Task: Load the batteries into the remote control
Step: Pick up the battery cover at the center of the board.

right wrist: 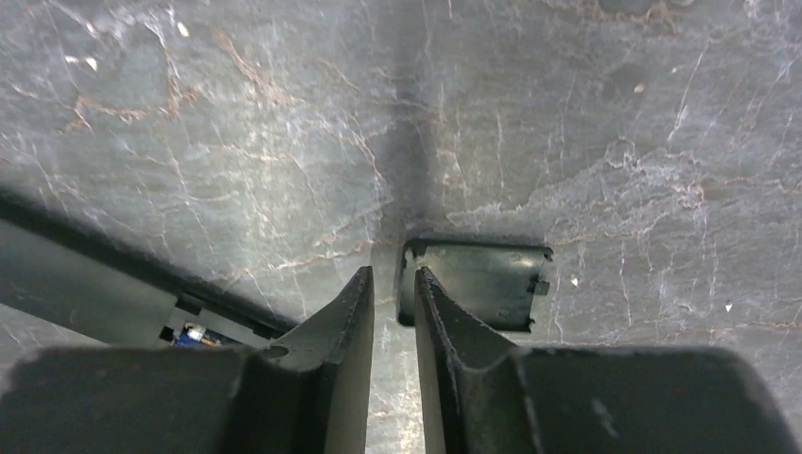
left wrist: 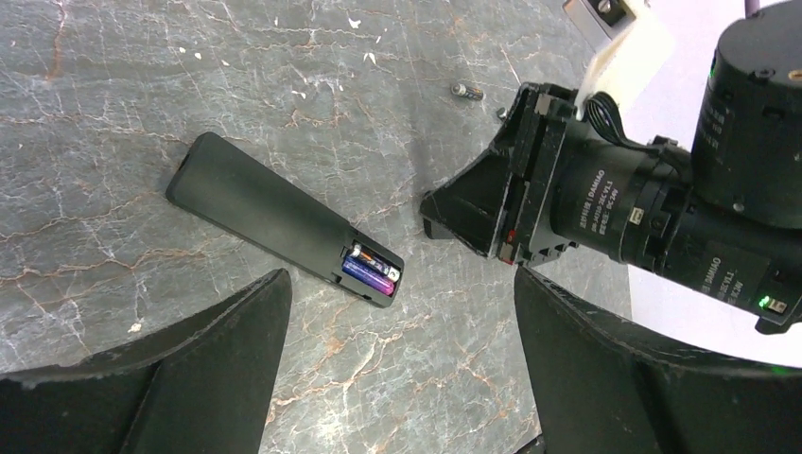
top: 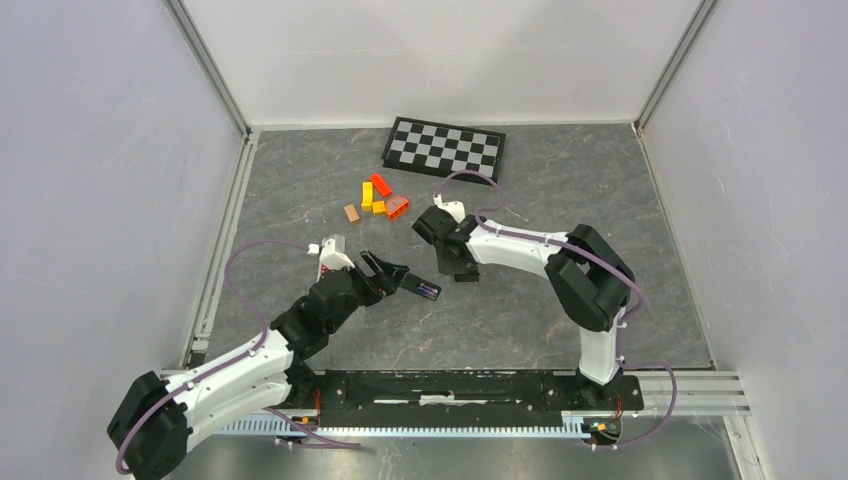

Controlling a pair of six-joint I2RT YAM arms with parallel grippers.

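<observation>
**Kid:** Where is the remote?

**Me:** The long black plastic remote control (left wrist: 265,208) lies flat on the grey stone-look table (left wrist: 142,85), under my left claw (left wrist: 399,279). In that claw's view it runs from ten o'clock to four o'clock.

**Kid:** Are the batteries in?

**Me:** Two small round batteries (left wrist: 371,270), one blue-purple, lie in the open slot at its four o'clock end. Another little grey battery (left wrist: 466,92) lies on the table up at one o'clock, well apart.

**Kid:** What about your claws?

**Me:** My left claw is spread wide and holds nothing. My right claw (right wrist: 392,276) has only a thin gap between its fingers, with nothing in it. A small black plastic lid (right wrist: 482,284) lies flat at three o'clock, right beside its tips.
</observation>
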